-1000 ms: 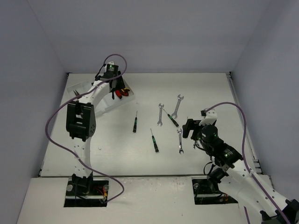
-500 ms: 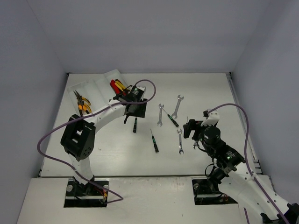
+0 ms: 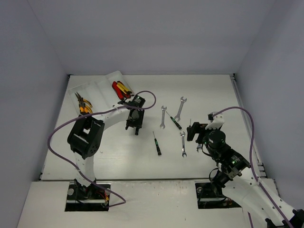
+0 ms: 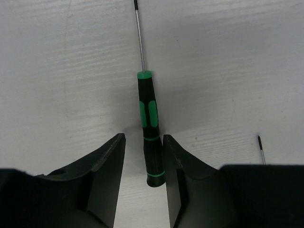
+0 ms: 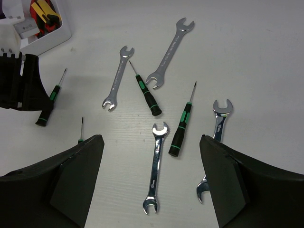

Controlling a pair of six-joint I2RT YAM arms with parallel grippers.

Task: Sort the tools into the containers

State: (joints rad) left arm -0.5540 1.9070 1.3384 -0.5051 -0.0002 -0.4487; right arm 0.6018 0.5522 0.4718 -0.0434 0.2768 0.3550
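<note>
My left gripper point(image 3: 135, 124) is down at the table, open, its fingers on either side of a green-black screwdriver point(image 4: 149, 128) lying flat; the right finger point(image 4: 176, 171) almost touches the handle, the left finger point(image 4: 102, 173) stands apart. My right gripper point(image 5: 149, 190) is wide open and empty, hovering above a silver wrench point(image 5: 156, 171) and a screwdriver point(image 5: 181, 126). The translucent white tray point(image 3: 97, 88) lies at the far left, holding orange pliers point(image 3: 83, 104) and red and yellow knives point(image 3: 121, 89).
Loose on the table: a screwdriver point(image 3: 156, 143), two more wrenches point(image 3: 163, 116) point(image 3: 180, 108), another screwdriver point(image 3: 175, 121), and a wrench point(image 5: 218, 123) partly behind my right finger. Grey walls close in the table on three sides.
My left arm has swung from the tray to the right and come down over the screwdriver, jaws open round it. The right gripper has hardly moved.
</note>
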